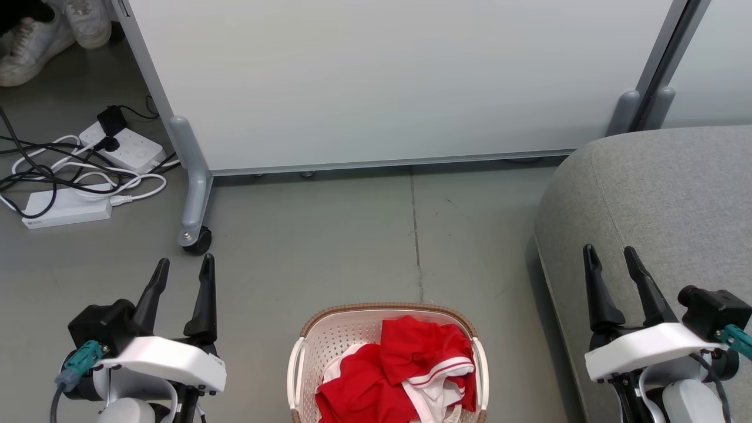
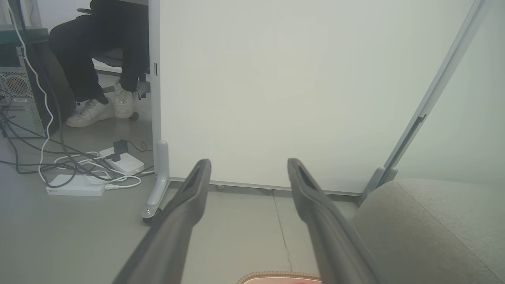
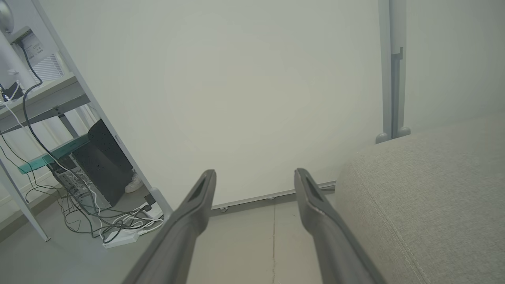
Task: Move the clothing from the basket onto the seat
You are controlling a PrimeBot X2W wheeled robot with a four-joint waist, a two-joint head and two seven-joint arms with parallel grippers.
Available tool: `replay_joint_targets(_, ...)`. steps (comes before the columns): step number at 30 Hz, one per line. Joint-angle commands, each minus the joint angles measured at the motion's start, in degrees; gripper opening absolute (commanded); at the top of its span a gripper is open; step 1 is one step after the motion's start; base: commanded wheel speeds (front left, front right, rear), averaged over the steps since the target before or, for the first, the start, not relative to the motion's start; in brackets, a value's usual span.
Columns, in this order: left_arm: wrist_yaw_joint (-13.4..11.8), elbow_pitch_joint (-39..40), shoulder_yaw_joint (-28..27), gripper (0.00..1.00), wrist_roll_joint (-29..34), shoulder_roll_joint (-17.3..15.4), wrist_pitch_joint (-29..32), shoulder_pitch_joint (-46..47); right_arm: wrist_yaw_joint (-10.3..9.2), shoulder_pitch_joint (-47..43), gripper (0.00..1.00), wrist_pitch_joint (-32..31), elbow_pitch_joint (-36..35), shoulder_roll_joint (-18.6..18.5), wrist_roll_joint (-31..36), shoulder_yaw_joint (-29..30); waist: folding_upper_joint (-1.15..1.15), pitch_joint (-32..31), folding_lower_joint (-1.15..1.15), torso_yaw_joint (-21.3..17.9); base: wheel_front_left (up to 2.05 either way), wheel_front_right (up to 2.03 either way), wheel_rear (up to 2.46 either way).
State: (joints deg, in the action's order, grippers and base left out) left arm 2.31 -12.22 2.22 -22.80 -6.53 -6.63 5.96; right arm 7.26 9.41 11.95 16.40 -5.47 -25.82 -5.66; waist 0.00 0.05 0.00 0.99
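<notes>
1. Head view: my left pincer [image 1: 185,259] sits at the lower left of the frame, its two dark fingers spread apart, pointing up the frame, holding nothing and touching nothing. My right pincer [image 1: 608,249] sits at the lower right, its fingers likewise parted and empty, in front of the grey seat [image 1: 664,194], which takes up the right side of the frame.
2. Between my two pincers, at the bottom centre, stands the basket [image 1: 329,335] on the floor [image 1: 329,247]. The clothing [image 1: 405,358] lies heaped inside it, red with white striped trim, and apart from both pincers.
3. A pale partition panel [image 1: 382,76] spans the top of the frame. Power strips [image 1: 67,205] with tangled cables lie at the left, and white shoes [image 1: 35,35] show at the upper left corner.
4. Left wrist view: the left pincer [image 2: 249,161] is wide open, with bare floor and panel showing between its fingers. The brown rim of the basket [image 2: 276,275] peeks in at the bottom edge, and the seat [image 2: 434,225] is at the lower right. A person's dark-trousered legs [image 2: 98,51] are at the upper left.
5. Right wrist view: the right pincer [image 3: 255,172] is wide open and empty. The seat [image 3: 426,189] is at the right, near its right finger; I cannot tell whether they touch. A computer tower [image 3: 102,161] stands at the left.
</notes>
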Motion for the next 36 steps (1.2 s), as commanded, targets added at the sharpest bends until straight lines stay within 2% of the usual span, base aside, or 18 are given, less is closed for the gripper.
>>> replay_joint_targets(1, -0.54, 0.30, 0.32, 1.00, 1.75, -0.58, -0.61, 0.00, 0.26, 0.25, 1.00, 0.54, 0.08, -0.27, 1.69, 0.23, 0.00, 0.00, 0.00, 0.00, 0.00, 0.00, 0.00)
replay_joint_targets(21, -3.06, -2.00, 2.52, 1.00, 9.95, -0.68, -4.19, -1.47, 0.28, -0.99, 1.00, 0.29, 2.74, 0.69, 10.22, 1.42, 0.00, -0.37, 0.00, 0.42, 0.00, 0.00, 0.00)
replay_joint_targets(36, -3.16, -2.92, 3.28, 1.00, 13.03, -0.31, -6.63, -2.44, 0.32, -2.04, 1.00, 0.39, 2.67, 0.94, 12.79, 1.61, 0.00, -0.63, 0.00, 0.84, 0.00, 0.00, 0.00)
